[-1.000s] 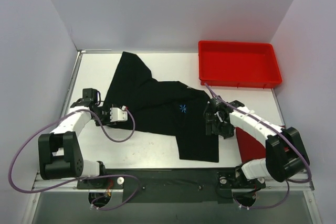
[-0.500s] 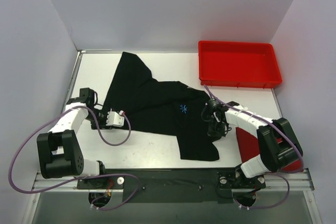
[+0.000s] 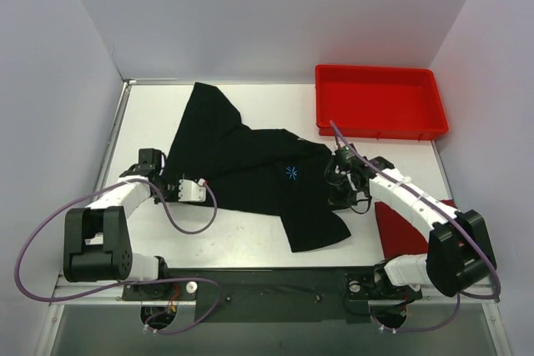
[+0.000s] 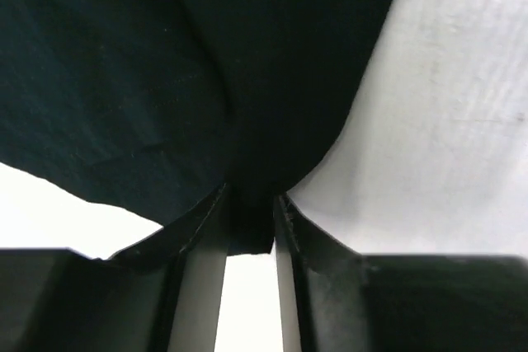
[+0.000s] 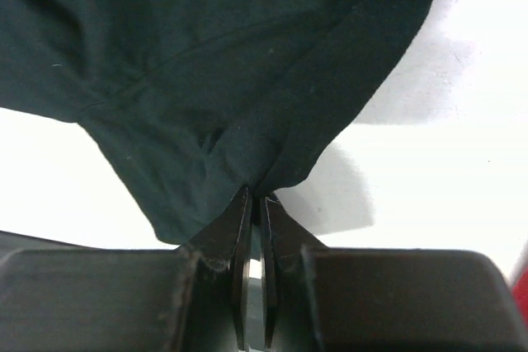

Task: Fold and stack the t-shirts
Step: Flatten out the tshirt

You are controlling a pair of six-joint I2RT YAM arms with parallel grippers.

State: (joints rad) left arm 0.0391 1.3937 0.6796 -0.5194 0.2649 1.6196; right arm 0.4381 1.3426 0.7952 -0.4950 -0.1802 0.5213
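Observation:
The black t-shirt (image 3: 242,160) lies spread over the middle of the white table (image 3: 234,239), one end reaching toward the back left. My left gripper (image 3: 173,184) is at its left edge. In the left wrist view the left gripper (image 4: 250,204) is closing on a fold of the black t-shirt (image 4: 165,80). My right gripper (image 3: 337,183) is at the shirt's right edge. In the right wrist view the right gripper (image 5: 256,197) is shut on a pinch of the black t-shirt (image 5: 206,55), which rises bunched from the table. The red t-shirt (image 3: 394,235) lies flat at the near right, partly under the right arm.
A rigid red tray (image 3: 380,127) stands at the back right, just beyond the right arm. Grey walls close in the table at the left, back and right. The arm bases and their cables sit along the near edge.
The right gripper has closed on the black t-shirt, the left one is still closing. The right gripper rose at the shirt's right edge, and the lower right hem has drawn up and inward.

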